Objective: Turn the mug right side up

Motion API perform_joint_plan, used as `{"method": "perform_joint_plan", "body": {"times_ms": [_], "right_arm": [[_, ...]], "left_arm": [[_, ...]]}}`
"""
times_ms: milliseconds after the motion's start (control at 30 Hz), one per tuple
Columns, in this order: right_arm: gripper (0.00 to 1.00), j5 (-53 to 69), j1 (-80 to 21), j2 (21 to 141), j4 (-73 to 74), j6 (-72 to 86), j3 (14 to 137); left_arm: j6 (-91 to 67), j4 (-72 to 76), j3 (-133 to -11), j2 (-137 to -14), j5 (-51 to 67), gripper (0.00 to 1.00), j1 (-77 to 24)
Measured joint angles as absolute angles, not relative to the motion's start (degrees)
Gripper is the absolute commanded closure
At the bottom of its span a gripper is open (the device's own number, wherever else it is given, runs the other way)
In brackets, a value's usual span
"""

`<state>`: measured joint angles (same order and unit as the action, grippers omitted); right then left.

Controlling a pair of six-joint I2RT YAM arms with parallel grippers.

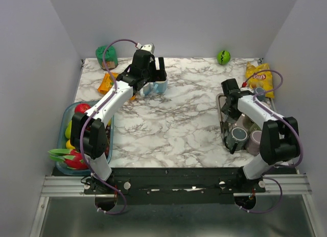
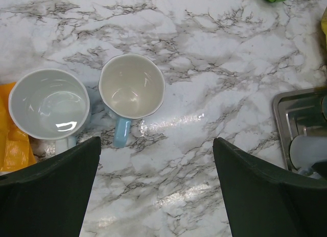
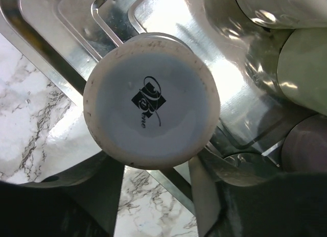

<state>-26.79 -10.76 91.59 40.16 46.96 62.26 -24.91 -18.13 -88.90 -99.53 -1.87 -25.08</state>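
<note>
Close to the arms, on the right, a metal tray (image 3: 61, 22) sits on the worktop (image 1: 173, 114). The upside-down mug (image 3: 152, 111) stands at the tray's edge with its bottom facing up, so you can see the black mark on it. The right gripper (image 3: 153, 181) is right over this mug, with one jaw on each side of it. I cannot tell if the jaws are squeezing the mug or just sitting beside it. More cups (image 3: 306, 68) lie in the tray next to it.

Far away, at the back left, the left gripper (image 2: 156, 160) hangs over the worktop with its jaws wide apart and nothing in them. Under it stand a white mug (image 2: 48, 104) and a blue-handled mug (image 2: 132, 86), side by side with their open tops up.

So I think those two are done. The mug in the tray is not turned yet. It has to be grabbed, lifted, flipped over and set down.
</note>
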Motion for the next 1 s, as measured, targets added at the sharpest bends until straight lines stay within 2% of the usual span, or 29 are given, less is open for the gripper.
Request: {"method": "perform_joint_plan", "body": {"times_ms": [133, 333, 433, 467, 800, 1000], "right_arm": [[0.55, -27.2, -10.8, 92.6, 40.1, 47.9, 62.3], [0.71, -27.5, -10.8, 93.5, 39.8, 48.5, 62.3], [0.88, -27.6, -10.8, 93.8, 39.6, 48.5, 62.3], [0.99, -27.7, -10.8, 93.8, 39.4, 48.5, 62.3], [0.99, -28.0, -10.8, 93.1, 37.0, 46.6, 61.8], [1.00, -25.1, -10.7, 87.7, 36.4, 44.2, 61.3]], "left_arm": [[-24.9, -18.2, -88.9, -99.5, -1.9, 0.01, -25.1], [-24.9, -18.3, -88.9, -99.5, -1.9, 0.01, -24.9], [-24.8, -18.5, -88.9, -99.5, -1.9, 0.01, -24.8], [-24.8, -18.5, -88.8, -99.5, -1.9, 0.01, -24.8], [-24.8, -18.6, -88.4, -99.5, -1.7, 0.01, -24.8], [-24.9, -18.5, -88.3, -99.4, -0.1, 0.01, -24.7]]}}
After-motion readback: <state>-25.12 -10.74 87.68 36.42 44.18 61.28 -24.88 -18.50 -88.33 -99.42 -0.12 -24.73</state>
